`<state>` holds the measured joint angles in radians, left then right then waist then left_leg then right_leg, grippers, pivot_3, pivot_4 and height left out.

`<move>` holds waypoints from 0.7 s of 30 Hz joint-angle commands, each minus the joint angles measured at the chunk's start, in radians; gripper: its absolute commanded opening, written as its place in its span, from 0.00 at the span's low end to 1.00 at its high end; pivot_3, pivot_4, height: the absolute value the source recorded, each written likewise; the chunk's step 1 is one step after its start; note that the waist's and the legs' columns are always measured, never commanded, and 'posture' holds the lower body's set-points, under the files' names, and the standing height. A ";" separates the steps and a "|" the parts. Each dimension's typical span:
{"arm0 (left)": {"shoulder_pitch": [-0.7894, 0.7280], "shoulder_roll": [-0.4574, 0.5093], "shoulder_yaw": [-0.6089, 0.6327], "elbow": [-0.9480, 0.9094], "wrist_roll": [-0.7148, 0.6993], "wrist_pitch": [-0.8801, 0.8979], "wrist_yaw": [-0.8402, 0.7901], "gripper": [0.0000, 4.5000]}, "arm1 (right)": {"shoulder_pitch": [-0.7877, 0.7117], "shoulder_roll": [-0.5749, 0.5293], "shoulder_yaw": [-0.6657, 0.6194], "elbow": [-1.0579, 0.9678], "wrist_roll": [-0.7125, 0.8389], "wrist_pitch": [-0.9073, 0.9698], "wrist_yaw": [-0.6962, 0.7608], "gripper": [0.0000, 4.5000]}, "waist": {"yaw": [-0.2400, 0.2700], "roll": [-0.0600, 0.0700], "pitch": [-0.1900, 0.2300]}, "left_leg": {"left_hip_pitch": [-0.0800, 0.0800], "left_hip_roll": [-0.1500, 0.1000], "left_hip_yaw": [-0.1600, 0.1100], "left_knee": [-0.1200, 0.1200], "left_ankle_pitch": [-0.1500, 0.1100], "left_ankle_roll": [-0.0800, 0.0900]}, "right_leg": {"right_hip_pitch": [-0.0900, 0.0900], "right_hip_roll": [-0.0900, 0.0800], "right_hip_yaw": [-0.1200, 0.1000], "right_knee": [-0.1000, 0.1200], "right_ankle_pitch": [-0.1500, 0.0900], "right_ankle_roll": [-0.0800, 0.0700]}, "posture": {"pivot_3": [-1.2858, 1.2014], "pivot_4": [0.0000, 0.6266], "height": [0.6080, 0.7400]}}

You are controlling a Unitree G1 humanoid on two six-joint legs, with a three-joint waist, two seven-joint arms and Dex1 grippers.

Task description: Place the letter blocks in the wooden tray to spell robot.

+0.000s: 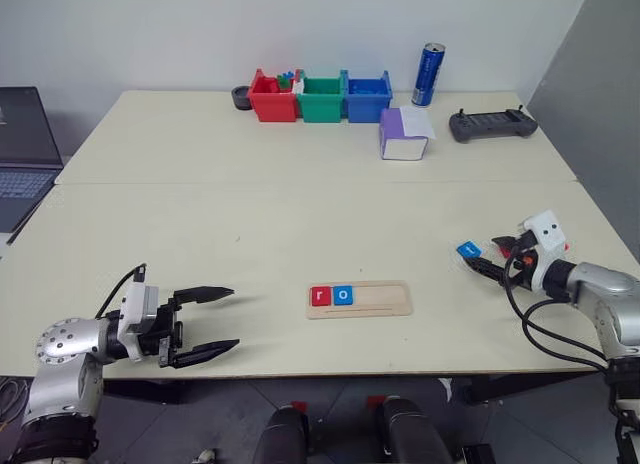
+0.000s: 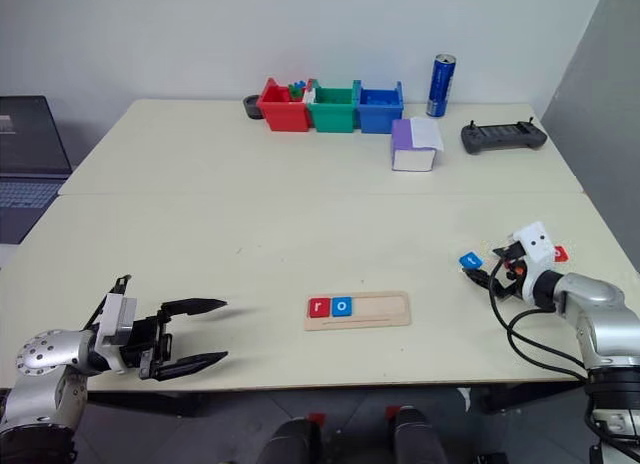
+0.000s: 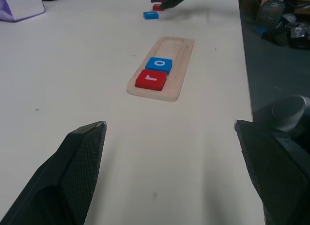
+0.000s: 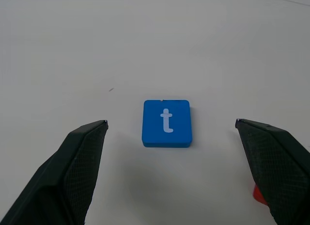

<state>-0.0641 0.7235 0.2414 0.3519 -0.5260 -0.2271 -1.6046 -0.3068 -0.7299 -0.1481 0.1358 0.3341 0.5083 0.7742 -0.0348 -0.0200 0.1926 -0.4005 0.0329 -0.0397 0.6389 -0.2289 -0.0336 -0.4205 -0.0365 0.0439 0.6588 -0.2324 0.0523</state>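
With "r" and "o" seated in the wooden tray [image 1: 360, 300], the wide-open right end effector [image 4: 169, 125] straddles the blue "t" block [image 4: 166, 123], though "b" should go next; the left end effector [image 1: 205, 324] idles open.

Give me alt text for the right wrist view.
A blue block lettered t lies flat on the pale table, centered ahead of the open right gripper, whose two black fingers flank it without touching. A bit of red shows beside one finger.
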 commanded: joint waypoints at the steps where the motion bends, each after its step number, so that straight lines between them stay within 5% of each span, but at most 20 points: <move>1: 0.006 0.035 -0.011 0.048 -0.022 -0.064 -0.010 0.99 | -0.012 -0.021 -0.079 0.025 0.001 -0.026 -0.034 1.00 | 0.001 0.000 0.000 | 0.000 0.000 0.000 0.000 0.000 0.000 | 0.000 0.000 0.000 0.000 0.000 0.000 | 0.52 0.24 1.00; 21: -0.091 0.150 -0.259 0.475 -0.173 -0.374 -0.010 0.99 | 0.065 0.083 -0.181 -0.066 0.014 0.066 -0.263 1.00 | 0.002 0.000 0.000 | 0.000 0.001 0.000 -0.001 0.000 0.000 | 0.000 0.001 0.000 0.000 0.000 0.000 | 0.52 0.24 1.00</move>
<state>-0.1505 0.8467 -0.0110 0.8258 -0.6670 -0.5792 -1.6063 -0.2462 -0.6463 -0.2965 0.1142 0.3349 0.5641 0.5224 -0.0329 -0.0197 0.1922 -0.4002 0.0340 -0.0397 0.6376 -0.2289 -0.0335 -0.4207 -0.0360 0.0437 0.6591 -0.2325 0.0519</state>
